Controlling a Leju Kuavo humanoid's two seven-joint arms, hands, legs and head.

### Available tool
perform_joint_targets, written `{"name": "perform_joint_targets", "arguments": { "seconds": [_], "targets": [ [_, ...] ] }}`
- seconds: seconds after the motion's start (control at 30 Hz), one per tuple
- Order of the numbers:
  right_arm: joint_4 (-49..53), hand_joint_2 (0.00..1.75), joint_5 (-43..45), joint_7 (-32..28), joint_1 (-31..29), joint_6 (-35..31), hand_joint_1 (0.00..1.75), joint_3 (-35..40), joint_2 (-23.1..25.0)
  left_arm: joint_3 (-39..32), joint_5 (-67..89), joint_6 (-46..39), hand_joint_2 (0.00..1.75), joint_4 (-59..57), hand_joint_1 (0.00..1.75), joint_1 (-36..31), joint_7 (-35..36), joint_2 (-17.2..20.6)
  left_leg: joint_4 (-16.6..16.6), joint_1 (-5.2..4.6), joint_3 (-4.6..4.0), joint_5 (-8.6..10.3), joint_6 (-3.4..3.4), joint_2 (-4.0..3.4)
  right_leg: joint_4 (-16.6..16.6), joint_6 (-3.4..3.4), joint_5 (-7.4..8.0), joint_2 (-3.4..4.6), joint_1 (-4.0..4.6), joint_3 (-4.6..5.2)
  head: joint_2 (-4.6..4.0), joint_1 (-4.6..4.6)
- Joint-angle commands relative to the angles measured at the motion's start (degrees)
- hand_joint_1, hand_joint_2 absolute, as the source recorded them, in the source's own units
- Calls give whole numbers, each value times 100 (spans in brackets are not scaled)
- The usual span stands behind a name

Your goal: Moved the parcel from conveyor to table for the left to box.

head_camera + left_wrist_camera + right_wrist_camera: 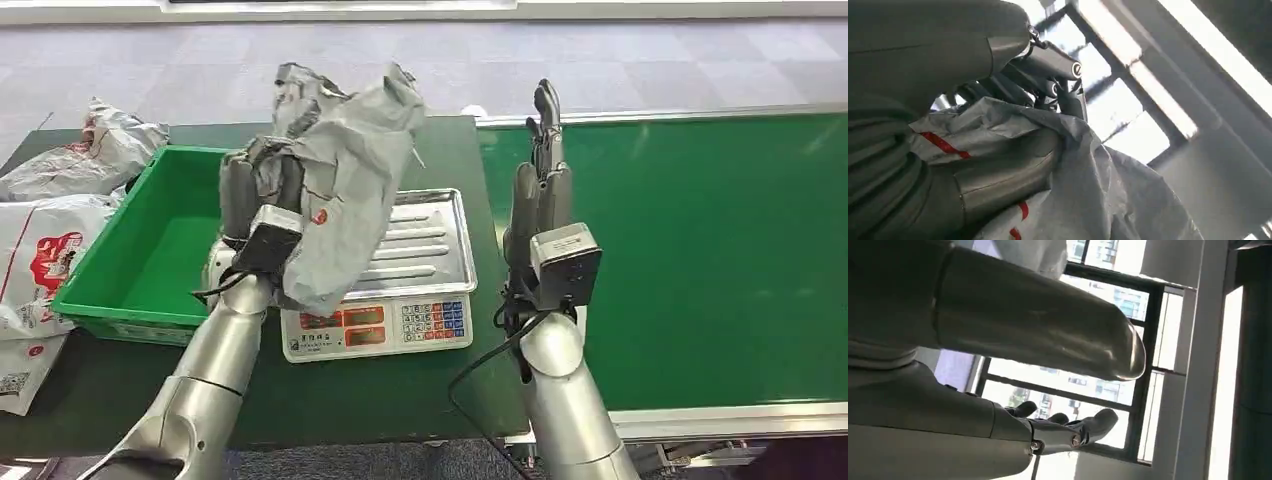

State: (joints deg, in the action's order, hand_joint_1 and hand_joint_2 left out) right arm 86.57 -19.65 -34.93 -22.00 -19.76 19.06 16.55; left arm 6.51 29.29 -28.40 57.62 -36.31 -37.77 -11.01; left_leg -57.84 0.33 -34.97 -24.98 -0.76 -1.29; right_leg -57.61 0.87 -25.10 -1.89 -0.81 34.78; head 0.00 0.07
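Note:
A crumpled grey plastic parcel point(345, 170) with small red marks hangs in the air above the scale, and my left hand point(262, 190) grips it from the left side. In the left wrist view the parcel point(1058, 170) fills the space under my left hand point(1013, 65), whose fingers point(1058, 62) curl over its top fold. My right hand point(540, 180) stands upright between the scale and the green conveyor point(700, 250), fingers straight and holding nothing. The right wrist view shows my right hand point(1048, 385) with thumb and fingers point(1088, 427) apart against a window.
A silver-trayed weighing scale point(400, 290) sits on the dark green table point(380, 390) under the parcel. A green box point(150, 250) stands to its left. Several white and grey parcels point(60, 210) lie at the table's left end.

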Motion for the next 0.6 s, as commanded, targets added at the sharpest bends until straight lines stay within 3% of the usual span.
{"name": "perform_joint_targets", "arguments": {
  "seconds": [0.03,0.1,0.17,0.2,0.53,0.6],
  "targets": [
    [-469,0,67,-33,-246,-52,0,17,-127,-295,705,-881,175,-11,175,-284,171,322,2,2,6,-1,1,4,2,-3,0,6,1,-6,0,0],
    [-492,0,73,-33,-260,-55,0,33,-117,-323,1050,-1160,175,-63,175,-331,268,371,5,7,16,-3,1,1,10,-7,3,21,4,-16,0,0],
    [-590,0,119,-29,-319,-73,0,86,-94,-1765,3682,-1160,175,715,175,-233,471,-127,5,5,15,-4,2,-7,9,-7,4,30,3,-13,0,0],
    [-629,0,141,-34,-333,-92,0,109,-85,-2114,4543,-1160,175,787,175,-272,442,-243,-1,5,7,-5,1,-12,3,-6,4,30,3,-4,0,0],
    [-629,0,141,-34,-333,-92,0,109,-85,-2114,4543,-1160,175,787,175,-272,442,-243,2,2,7,-2,0,-1,3,-5,0,17,2,-3,0,0],
    [-647,0,171,-51,-324,-127,0,132,-101,-2022,5861,-1160,175,818,175,-263,1147,-97,7,9,18,-3,0,7,12,-9,0,23,8,-17,0,0]
  ]
}}
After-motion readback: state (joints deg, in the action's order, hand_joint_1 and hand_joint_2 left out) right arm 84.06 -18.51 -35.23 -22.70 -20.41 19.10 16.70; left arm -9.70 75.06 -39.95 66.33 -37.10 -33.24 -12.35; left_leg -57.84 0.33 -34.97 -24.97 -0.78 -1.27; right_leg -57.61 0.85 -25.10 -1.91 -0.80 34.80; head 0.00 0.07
